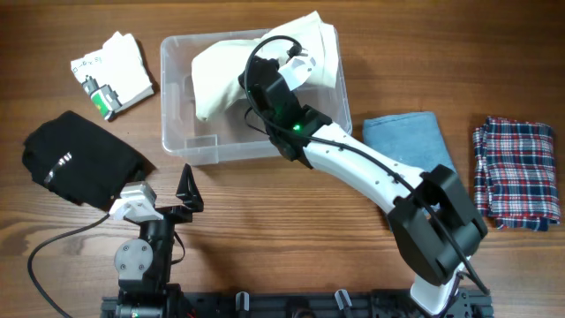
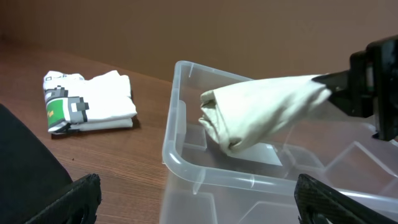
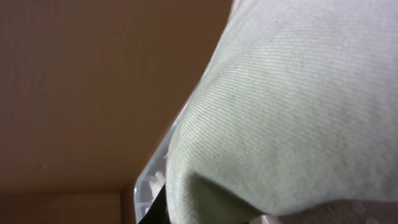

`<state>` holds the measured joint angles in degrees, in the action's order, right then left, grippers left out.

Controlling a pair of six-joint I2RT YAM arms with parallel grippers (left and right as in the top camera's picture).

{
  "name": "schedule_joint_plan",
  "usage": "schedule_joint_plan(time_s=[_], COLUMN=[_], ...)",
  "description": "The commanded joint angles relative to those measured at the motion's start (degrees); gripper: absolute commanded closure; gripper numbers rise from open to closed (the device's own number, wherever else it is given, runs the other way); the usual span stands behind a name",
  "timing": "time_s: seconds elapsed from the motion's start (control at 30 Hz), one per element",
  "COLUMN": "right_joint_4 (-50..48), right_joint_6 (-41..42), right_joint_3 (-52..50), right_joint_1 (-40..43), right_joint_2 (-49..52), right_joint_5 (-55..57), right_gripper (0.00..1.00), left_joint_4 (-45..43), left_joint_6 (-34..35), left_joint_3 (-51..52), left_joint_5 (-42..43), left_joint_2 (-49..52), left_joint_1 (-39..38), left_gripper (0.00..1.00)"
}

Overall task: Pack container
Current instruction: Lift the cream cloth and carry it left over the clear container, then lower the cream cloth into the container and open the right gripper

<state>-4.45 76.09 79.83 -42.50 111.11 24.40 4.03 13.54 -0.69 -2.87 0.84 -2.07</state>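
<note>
Plaid cloth [image 1: 515, 172], blue cloth [image 1: 402, 132] beside container [image 1: 177, 124]

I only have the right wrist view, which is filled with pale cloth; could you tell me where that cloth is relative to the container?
Observer: The cream folded fabric garment hangs over the clear rectangular plastic container, pinched near its middle by the right gripper.
Operator: Is it on the bottom?
Observer: One end droops inside, near the white label on the floor; I cannot tell whether it touches.
Operator: And where is the other arm, please?
Observer: The left gripper is open and holds nothing, outside the container's near wall.
</note>
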Motion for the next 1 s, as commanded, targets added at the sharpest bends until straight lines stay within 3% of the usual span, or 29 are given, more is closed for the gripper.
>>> schedule_joint_plan(time_s=[0.0,0.6,0.63,0.77,0.83,0.97], right_joint_4=[-1.64,-2.27,-2.25,-2.27,-2.14,-1.97], right_joint_6=[2.10,-4.17,-4.13,-4.07,-4.09,-4.13], right_joint_3=[0.39,0.39,0.39,0.39,0.39,0.39], right_joint_1=[-0.09,-0.35,-0.35,-0.35,-0.35,-0.37], right_joint_2=[0.44,1.05,1.09,1.09,1.09,1.09], right_joint_5=[-1.79,-4.83,-4.83,-5.03,-5.07,-7.06], right_gripper=[0.93,0.87,0.82,0.31,0.21,0.11], left_joint_4=[-0.15,-0.15,-0.15,-0.15,-0.15,-0.15], left_joint_6=[-1.36,-1.36,-1.36,-1.36,-1.36,-1.36], left_joint_3=[0.35,0.35,0.35,0.35,0.35,0.35], left_joint_5=[0.48,0.48,0.48,0.48,0.50,0.48], left_joint_2=[-0.24,-0.24,-0.24,-0.24,-0.24,-0.24], left_joint_1=[0.37,0.37,0.37,0.37,0.37,0.37], left_gripper=[0.00,0.00,0.00,0.00,0.00,0.00])
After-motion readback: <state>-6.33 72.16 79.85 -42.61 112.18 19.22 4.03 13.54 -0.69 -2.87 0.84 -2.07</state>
